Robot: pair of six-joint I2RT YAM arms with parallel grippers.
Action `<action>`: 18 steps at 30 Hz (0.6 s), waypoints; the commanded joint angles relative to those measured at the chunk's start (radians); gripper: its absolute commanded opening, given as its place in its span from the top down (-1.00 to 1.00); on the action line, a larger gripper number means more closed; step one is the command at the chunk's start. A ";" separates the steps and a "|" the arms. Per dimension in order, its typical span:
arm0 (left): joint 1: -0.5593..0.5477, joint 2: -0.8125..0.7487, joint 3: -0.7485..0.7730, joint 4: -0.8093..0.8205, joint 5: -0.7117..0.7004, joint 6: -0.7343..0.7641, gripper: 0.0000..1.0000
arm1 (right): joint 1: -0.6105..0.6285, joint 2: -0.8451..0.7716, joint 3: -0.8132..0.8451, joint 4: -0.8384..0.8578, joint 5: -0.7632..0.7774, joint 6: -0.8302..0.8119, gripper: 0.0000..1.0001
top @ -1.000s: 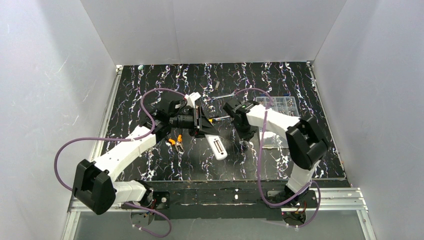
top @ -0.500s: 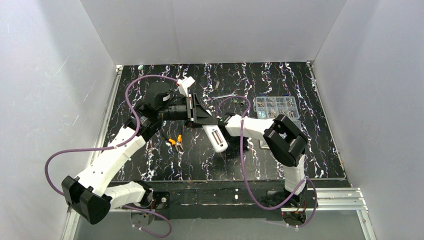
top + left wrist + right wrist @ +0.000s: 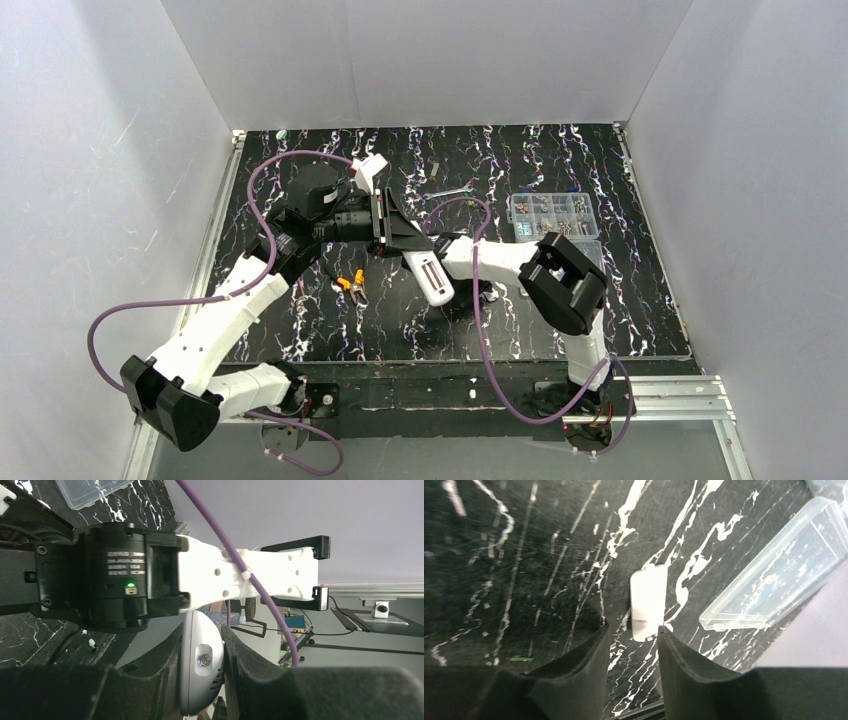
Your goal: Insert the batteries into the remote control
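My left gripper (image 3: 403, 243) is shut on one end of the white remote control (image 3: 432, 281) and holds it above the table, its recessed back facing up. In the left wrist view the remote's rounded end (image 3: 201, 670) is pinched between the fingers of that gripper (image 3: 202, 647). My right gripper (image 3: 631, 630) hangs open just over the table (image 3: 499, 555), nothing between its fingers, with a small white cover piece (image 3: 648, 602) lying right ahead of the fingertips. A thin green sliver (image 3: 520, 658) lies on the table to its left, too small to name. I see no batteries clearly.
A clear plastic lid (image 3: 774, 570) lies to the right of the cover piece. A clear compartment box (image 3: 553, 213) of small parts stands at the right back. Orange-handled pliers (image 3: 352, 285) lie under the left arm, and a small wrench (image 3: 452, 192) behind the remote. White walls enclose the table.
The right arm folded in and swung its forearm left toward the remote, and its gripper went from shut to open. The left arm drew the remote slightly back and left.
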 commanded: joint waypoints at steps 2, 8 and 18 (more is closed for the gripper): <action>-0.005 -0.030 0.045 0.022 0.042 -0.006 1.00 | 0.002 -0.128 0.001 0.115 -0.079 -0.055 -0.03; -0.005 -0.048 0.055 -0.003 0.039 0.010 1.00 | -0.067 -0.292 -0.067 0.273 -0.284 -0.079 -0.10; -0.005 -0.036 0.058 -0.058 0.037 0.049 1.00 | -0.229 -0.516 -0.187 0.437 -0.401 -0.110 -0.12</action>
